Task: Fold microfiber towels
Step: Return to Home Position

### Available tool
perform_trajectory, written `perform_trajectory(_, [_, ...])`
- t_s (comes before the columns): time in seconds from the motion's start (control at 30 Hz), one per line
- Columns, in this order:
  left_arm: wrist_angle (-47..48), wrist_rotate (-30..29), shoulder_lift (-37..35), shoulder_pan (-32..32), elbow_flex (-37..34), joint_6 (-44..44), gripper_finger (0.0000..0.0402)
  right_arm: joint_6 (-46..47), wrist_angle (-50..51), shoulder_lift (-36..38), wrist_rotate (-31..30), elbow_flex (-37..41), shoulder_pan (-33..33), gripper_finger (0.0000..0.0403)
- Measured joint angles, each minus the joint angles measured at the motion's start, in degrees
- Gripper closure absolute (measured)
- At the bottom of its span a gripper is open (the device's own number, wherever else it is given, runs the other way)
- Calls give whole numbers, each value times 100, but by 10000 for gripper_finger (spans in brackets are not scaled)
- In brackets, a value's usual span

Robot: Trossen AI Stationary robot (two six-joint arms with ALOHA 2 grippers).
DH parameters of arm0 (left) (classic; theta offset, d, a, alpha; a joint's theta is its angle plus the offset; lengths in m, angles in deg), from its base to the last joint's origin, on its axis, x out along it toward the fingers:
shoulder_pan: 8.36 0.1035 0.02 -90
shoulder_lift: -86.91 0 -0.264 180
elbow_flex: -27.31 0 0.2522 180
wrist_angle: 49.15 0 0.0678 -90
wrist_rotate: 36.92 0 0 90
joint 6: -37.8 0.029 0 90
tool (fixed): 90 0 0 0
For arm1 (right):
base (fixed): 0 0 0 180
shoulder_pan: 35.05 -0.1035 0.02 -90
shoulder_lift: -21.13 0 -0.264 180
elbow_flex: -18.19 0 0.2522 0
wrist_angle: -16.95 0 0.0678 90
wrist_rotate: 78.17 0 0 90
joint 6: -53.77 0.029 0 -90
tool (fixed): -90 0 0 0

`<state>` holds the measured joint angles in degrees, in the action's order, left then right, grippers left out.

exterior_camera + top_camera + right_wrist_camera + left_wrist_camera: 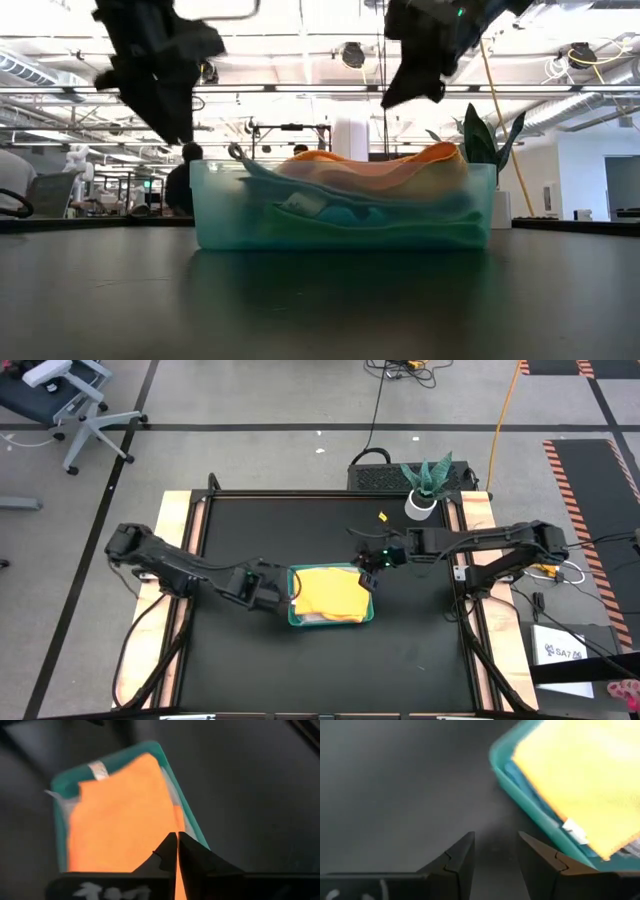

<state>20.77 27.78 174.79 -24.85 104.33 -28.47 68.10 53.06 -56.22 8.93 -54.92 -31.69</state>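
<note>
We see the teal tray point(296, 615) near the middle of the black tabletop point(250, 530), and the folded towels are stacked inside it. The yellow-orange towel point(330, 592) lies on top and covers most of the tray's opening. In the low view it bulges above the rim, highest toward the right end. A turquoise towel point(530, 790) shows as a strip along the edge just beneath it, with a small white tag point(574, 831) poking out near the rim. Through the see-through wall in the low view we make out more layers under these, with a greenish one at the bottom, but we cannot tell them apart cleanly.

The left claw point(278, 595) hangs just beside the tray's left end, raised off the tabletop. Its fingers point(462, 857) are spread apart and it carries nothing. The right claw point(368, 572) hovers by the tray's far right corner, also lifted clear of the stack. Its fingers point(192, 857) are pressed together at the tips and grip nothing.

A potted plant point(428, 488) stands at the far right edge of the tabletop, well apart from the tray.
</note>
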Motion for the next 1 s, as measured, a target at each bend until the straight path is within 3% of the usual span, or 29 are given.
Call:
perform_trajectory(0.13, [463, -612, -589, -265, 2, -273, 271, 1, 6, 500, -173, -1, -179, 402])
perform_trajectory(0.33, [521, -1621, -922, -893, -8, -315, 334, -42, 94, 1454, -776, -1, -642, 403])
perform_trajectory(0.5, [216, -1778, -801, -1330, -9, -461, 393, 212, 35, 2026, -1039, 63, -1144, 403])
perform_trajectory(0.7, [-31, -1672, -292, -1702, -16, -962, 398, 852, -72, 2123, -1228, 663, -1840, 403])
perform_trajectory(0.87, [319, -1692, 135, -1999, -17, -1569, 398, 1146, -1290, 2192, -1227, 1512, -2448, 403])
perform_trajectory(1.0, [936, -2098, 63, -2158, -19, -2053, 397, 892, -1955, 2534, -1518, 1895, -2683, 403])
